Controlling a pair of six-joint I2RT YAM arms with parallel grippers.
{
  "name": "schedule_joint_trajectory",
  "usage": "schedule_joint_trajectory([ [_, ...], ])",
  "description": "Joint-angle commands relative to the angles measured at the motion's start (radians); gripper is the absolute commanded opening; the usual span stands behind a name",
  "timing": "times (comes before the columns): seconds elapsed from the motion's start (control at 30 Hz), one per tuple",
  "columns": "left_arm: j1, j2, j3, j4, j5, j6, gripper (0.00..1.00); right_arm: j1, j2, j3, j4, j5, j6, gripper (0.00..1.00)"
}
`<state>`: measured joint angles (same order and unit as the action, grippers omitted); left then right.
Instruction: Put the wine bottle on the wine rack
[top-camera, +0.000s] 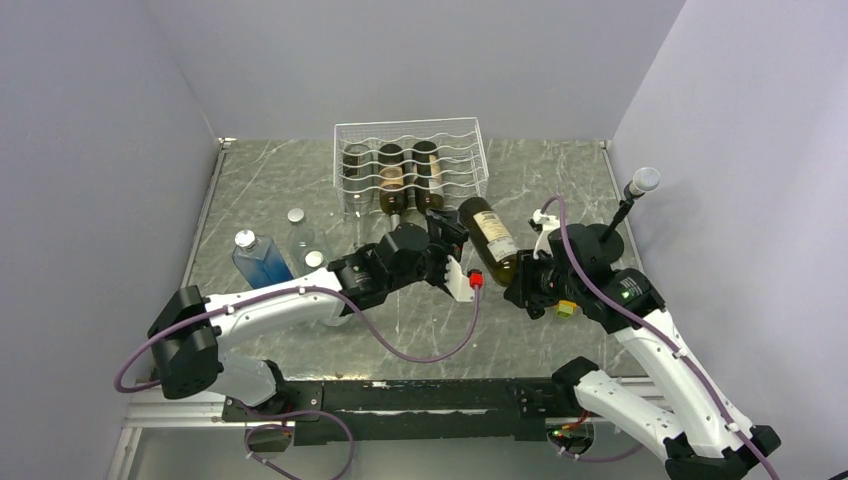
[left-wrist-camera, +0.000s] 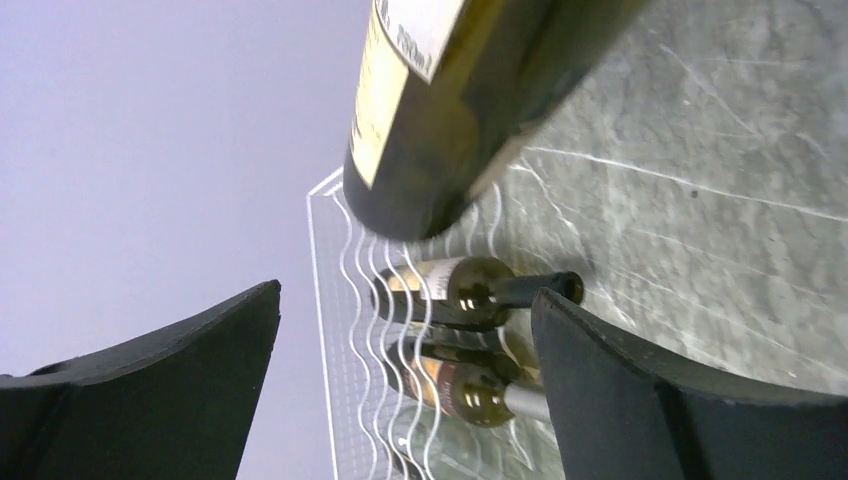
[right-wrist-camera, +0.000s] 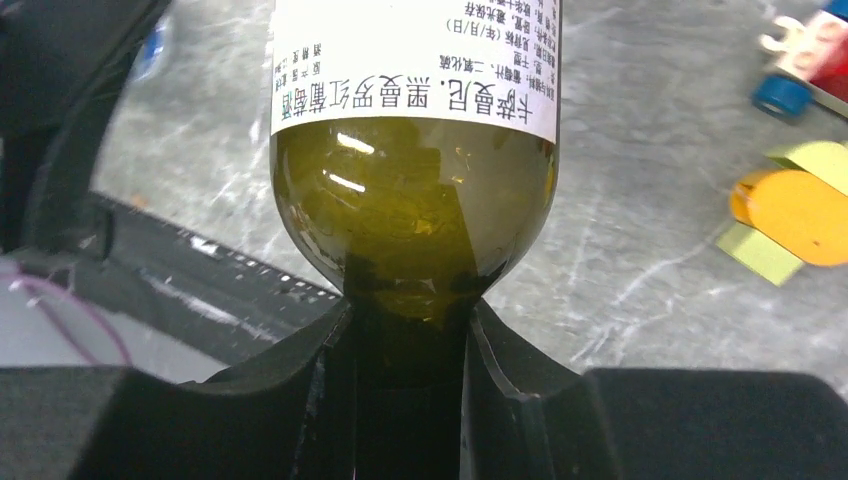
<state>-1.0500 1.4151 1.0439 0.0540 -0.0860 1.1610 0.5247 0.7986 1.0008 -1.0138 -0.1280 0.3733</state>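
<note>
Right gripper: you have it clamped on the neck of the wine bottle, one black finger pressed to each side of the glass
Left gripper: your jaws stand wide apart with nothing between them; the bottle's base hangs just beyond the fingertips without touching them
Wine bottle: dark green glass with a white label, lying at a slant between your two grippers, neck toward the right arm and base toward the rack
Bottle and rack: from above you see the base just in front of the rack's right front corner, close to it and outside the wires
Bottle and table: no part of it rests on the surface
Wine rack: white wire box at the far middle of the table, its wavy wires running across
Rack contents: two dark bottles and a clear one lie side by side in the left and middle cradles, necks pointing toward your arms
Left side of the table: a bottle of blue liquid with a silver cap stands near your left arm, with clear bottles just beside it
Right side: a black stalk with a pale round cap rises behind your right arm
</note>
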Motion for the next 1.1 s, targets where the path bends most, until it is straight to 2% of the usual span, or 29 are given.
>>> schedule_joint_trajectory([
  [0.0,-0.015,-0.081,0.033,-0.12,-0.011,-0.164,0.99,-0.002,-0.031,-0.013,0.157,0.146,0.057,0.0],
  [0.07,-0.015,-0.131,0.02,-0.142,0.017,-0.262,0.99,-0.002,-0.019,-0.048,0.195,0.142,0.065,0.0],
  [0.2,-0.02,-0.258,-0.036,-0.085,0.044,-0.532,0.99,-0.002,0.012,-0.139,0.314,0.11,0.094,0.0],
  [0.37,-0.021,-0.399,-0.048,-0.066,-0.012,-0.947,0.99,-0.002,0.068,-0.233,0.483,0.105,0.145,0.0],
  [0.6,-0.022,-0.532,0.017,-0.281,-0.11,-1.373,0.99,-0.002,0.134,-0.279,0.638,0.229,0.153,0.0],
  [0.77,-0.022,-0.633,0.019,-0.405,-0.196,-1.51,0.99,-0.003,0.222,-0.251,0.715,0.286,0.107,0.0],
  [1.07,-0.022,-0.805,0.096,-0.682,-0.273,-1.645,0.99,-0.005,0.336,-0.22,0.832,0.267,0.072,0.0],
])
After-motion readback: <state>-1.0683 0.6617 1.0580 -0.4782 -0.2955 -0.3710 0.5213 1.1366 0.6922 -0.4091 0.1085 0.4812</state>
